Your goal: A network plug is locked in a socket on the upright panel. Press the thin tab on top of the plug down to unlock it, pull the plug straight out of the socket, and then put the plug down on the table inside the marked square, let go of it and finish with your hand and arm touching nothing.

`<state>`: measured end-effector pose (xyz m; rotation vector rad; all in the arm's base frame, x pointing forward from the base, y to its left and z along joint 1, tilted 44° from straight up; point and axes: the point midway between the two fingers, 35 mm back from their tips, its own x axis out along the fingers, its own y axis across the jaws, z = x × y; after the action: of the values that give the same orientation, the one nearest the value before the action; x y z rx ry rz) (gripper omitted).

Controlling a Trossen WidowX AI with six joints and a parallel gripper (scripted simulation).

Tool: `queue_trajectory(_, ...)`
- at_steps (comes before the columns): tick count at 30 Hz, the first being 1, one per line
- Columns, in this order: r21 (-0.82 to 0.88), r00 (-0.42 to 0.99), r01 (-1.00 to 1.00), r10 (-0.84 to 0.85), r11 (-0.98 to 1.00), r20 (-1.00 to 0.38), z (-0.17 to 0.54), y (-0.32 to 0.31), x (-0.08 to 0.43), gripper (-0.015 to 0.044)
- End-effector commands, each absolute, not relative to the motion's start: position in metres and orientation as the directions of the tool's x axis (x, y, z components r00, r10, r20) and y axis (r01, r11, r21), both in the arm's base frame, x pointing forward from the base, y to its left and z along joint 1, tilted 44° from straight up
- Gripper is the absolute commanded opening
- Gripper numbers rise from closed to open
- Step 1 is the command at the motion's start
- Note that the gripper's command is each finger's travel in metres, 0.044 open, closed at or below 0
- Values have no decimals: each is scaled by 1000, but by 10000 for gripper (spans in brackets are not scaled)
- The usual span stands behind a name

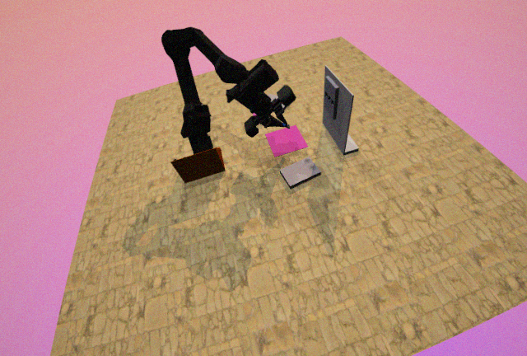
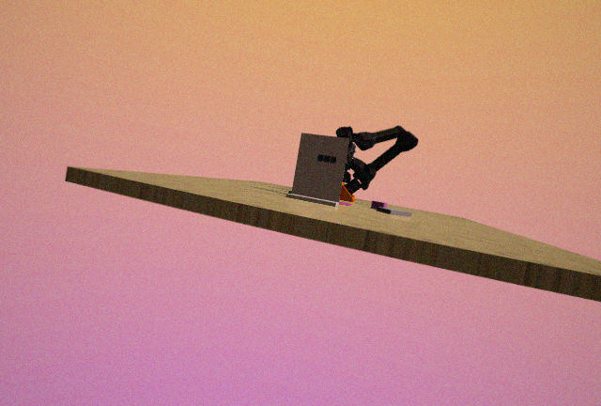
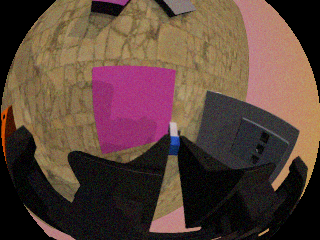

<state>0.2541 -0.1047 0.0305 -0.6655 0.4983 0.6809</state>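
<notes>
My gripper [image 1: 287, 125] [image 3: 173, 139] is shut on the small blue plug [image 3: 174, 145], which has a pale front part in the wrist view. The plug is out of the panel and held above the table, tilted downward, near the far right edge of the marked square. The marked square [image 1: 286, 142] [image 3: 132, 105] is a flat magenta patch on the table. The grey upright panel [image 1: 347, 118] [image 2: 317, 176] [image 3: 212, 120] stands to the right of the gripper in the top view, with several dark socket openings and no plug seen in them. The thin tab cannot be made out.
A flat grey block [image 1: 300, 172] [image 2: 401, 213] [image 3: 176, 6] lies near the square. A magenta-topped block [image 2: 378, 205] [image 3: 110, 7] lies close to it. An orange-brown wedge [image 1: 199, 166] [image 2: 346, 194] [image 3: 6, 131] stands by the arm's base.
</notes>
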Motion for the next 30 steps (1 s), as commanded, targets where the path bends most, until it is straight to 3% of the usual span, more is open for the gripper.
queue_trajectory(1,-401,679,-712,417,576,-605,36,-104,256,0)
queue_trajectory(30,-401,677,-713,417,575,-607,8,-81,263,0)
